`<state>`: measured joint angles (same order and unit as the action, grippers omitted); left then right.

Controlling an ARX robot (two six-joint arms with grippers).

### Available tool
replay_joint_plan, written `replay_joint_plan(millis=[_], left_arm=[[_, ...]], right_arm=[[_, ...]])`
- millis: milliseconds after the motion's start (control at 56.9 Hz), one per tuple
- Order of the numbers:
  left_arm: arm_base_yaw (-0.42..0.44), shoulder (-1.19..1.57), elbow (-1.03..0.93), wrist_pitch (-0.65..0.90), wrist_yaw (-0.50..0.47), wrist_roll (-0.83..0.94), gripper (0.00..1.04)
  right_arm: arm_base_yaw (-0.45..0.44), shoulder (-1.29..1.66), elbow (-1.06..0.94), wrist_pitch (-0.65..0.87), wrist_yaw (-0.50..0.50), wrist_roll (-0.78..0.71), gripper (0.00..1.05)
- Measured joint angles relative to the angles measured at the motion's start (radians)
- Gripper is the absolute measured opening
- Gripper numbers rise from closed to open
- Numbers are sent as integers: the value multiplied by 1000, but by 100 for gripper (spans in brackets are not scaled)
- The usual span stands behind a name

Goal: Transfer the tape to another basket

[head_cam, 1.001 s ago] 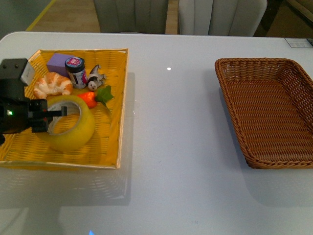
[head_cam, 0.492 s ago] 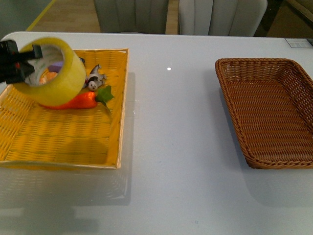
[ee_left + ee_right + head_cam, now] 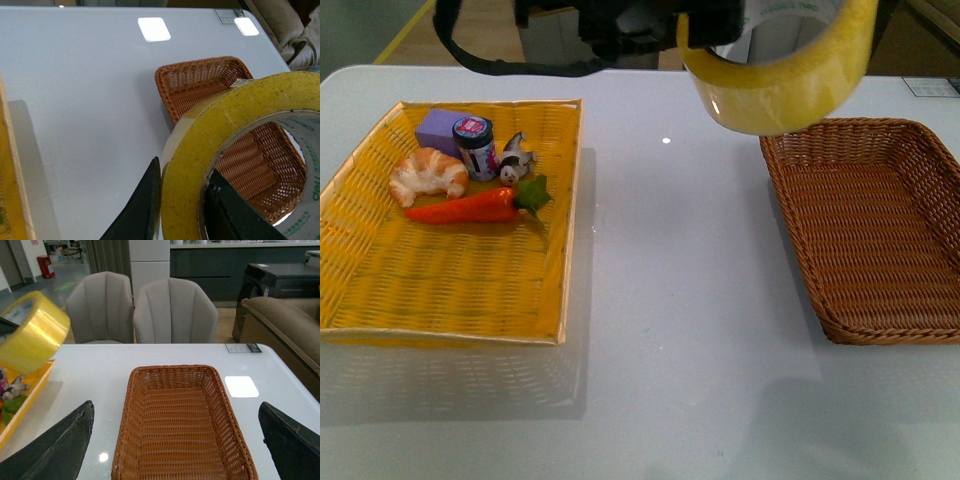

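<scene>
The tape (image 3: 775, 85), a wide yellowish roll with a white core, hangs high over the table, just left of the brown wicker basket (image 3: 790, 128). My left gripper (image 3: 705, 25) is shut on the roll's wall. In the left wrist view the gripper (image 3: 182, 200) has one finger inside the tape (image 3: 215, 125) and one outside, with the basket (image 3: 200, 80) beyond. My right gripper (image 3: 176, 412) is open and empty above the near end of the empty basket (image 3: 175, 440). The tape (image 3: 35, 335) shows there too.
A yellow woven basket (image 3: 450, 290) at the left holds a croissant (image 3: 428, 172), a carrot (image 3: 470, 207), a small jar (image 3: 474, 145), a purple block (image 3: 438, 125) and a small figurine (image 3: 514, 158). Two grey chairs (image 3: 172, 310) stand behind the white table (image 3: 670, 300).
My left gripper has lifted the tape out of the yellow basket and carried it up and to the right, to beside the brown basket.
</scene>
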<state>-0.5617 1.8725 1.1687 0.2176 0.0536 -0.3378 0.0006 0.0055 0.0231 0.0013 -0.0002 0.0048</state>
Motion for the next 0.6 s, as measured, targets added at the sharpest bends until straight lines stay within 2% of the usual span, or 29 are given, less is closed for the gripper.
replay_joint_plan(millis=[123,597], left_arm=[[-32,17,11,-6,-2,0,16],[-33,19,14,-6,-5,0,16]], right_arm=[[0,0,0,0,0,0,96],[0,0,0,0,0,0,96]])
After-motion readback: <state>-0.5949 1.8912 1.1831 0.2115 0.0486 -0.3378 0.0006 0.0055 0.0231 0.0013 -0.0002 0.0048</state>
